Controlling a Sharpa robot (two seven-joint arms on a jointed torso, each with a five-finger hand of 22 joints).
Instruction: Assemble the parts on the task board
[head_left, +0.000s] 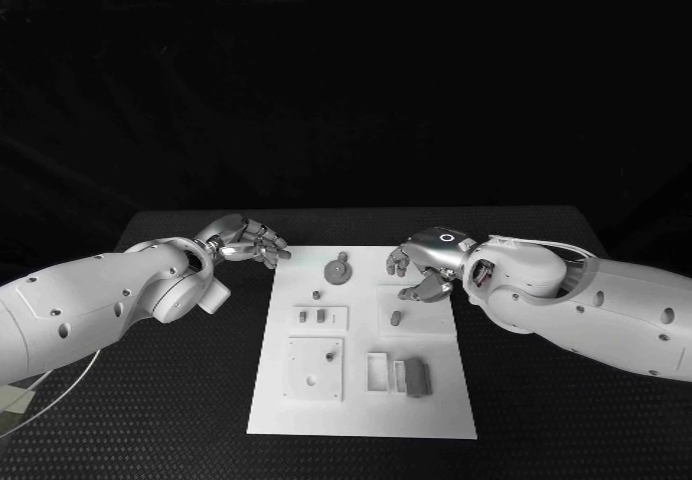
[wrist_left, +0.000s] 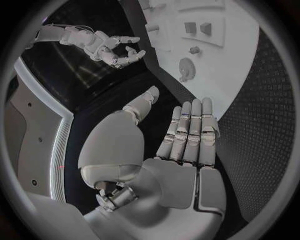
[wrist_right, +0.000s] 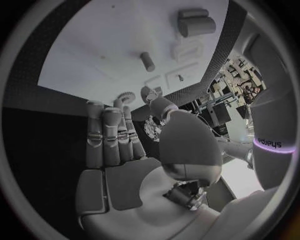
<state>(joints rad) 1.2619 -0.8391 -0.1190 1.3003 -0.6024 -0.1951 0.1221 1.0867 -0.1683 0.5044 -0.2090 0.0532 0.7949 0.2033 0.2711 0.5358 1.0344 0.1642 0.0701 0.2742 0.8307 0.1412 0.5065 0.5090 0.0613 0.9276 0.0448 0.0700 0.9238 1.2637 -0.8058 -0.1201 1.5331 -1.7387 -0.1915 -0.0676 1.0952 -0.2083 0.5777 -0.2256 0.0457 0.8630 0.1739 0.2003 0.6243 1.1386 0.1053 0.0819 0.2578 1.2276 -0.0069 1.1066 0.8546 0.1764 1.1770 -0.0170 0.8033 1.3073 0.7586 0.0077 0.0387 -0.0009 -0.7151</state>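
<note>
The flat white rectangular task board (head_left: 361, 400) lies in the middle of the black textured desk (head_left: 173, 400), its long side running away from the robot. On it lie small grey parts. A round grey toothed gear (head_left: 338, 271) sits near the far edge, between the two robot hands. Nearer, two small upright grey blocks (head_left: 310, 317) stand side by side in a shallow raised white tile on the left half, and a short grey cylindrical peg (head_left: 395, 318) lies to their right on another raised white tile. Nearer still, a square white raised plate (head_left: 315, 368) with small holes sits at the left, and beside it, at the right, a white rectangular frame (head_left: 378, 372) lies just beside a long grey rectangular bar (head_left: 417, 376).

The left robot hand (head_left: 248, 241) hovers over the desk just off the board's far left corner, holding nothing, fingers apart and extended; in its own wrist view the fingers (wrist_left: 190, 132) lie straight and side by side with the thumb spread away. The right robot hand (head_left: 424, 268) hangs over the board's far right corner, fingers loosely curved downward and apart, nothing in them, near the gear but not touching it.

In the right wrist view, lettering on the robot's white arm reads "sharpa", seen upside down.
</note>
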